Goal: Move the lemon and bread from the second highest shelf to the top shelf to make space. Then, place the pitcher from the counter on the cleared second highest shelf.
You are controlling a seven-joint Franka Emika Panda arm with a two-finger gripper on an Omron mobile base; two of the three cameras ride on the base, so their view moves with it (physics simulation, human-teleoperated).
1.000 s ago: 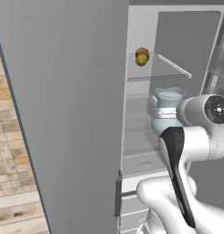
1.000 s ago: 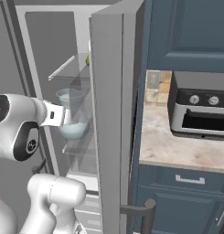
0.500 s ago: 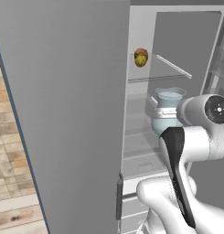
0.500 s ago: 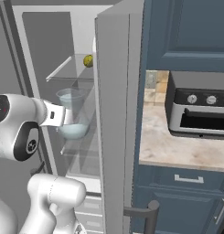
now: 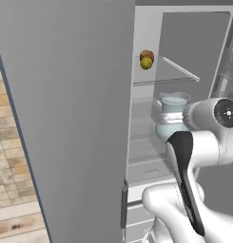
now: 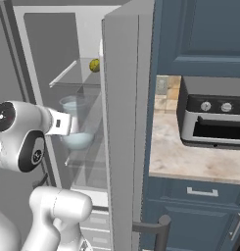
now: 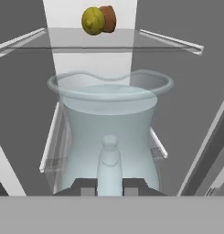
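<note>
The pale blue-grey pitcher (image 7: pixel 109 123) stands upright inside the open fridge, just over the second highest shelf (image 7: pixel 49 139); whether it rests on the glass I cannot tell. My gripper (image 7: pixel 109 188) is shut on the pitcher's handle from the front. From the sides, the pitcher (image 5: pixel 169 122) (image 6: pixel 76 139) shows beyond my white hand. Above it, the lemon (image 7: pixel 93 21) (image 5: pixel 146 63) (image 6: pixel 94 65) and the brown bread (image 7: pixel 109 18) (image 5: pixel 147 54) lie touching at the back of the top shelf (image 7: pixel 81 43) (image 5: pixel 158 81).
The grey left fridge door (image 5: pixel 65 118) is shut and the right door (image 6: pixel 126 147) stands open beside my arm. Beyond the right door, the beige counter (image 6: pixel 185 159) carries a toaster oven (image 6: pixel 214 120) above dark blue cabinets (image 6: pixel 200 215). Lower fridge shelves and drawers (image 5: pixel 146 171) sit beneath.
The right base view has shifted slightly, so the lemon now shows past the door edge. The gripper and the pitcher stay in nearly the same place.
</note>
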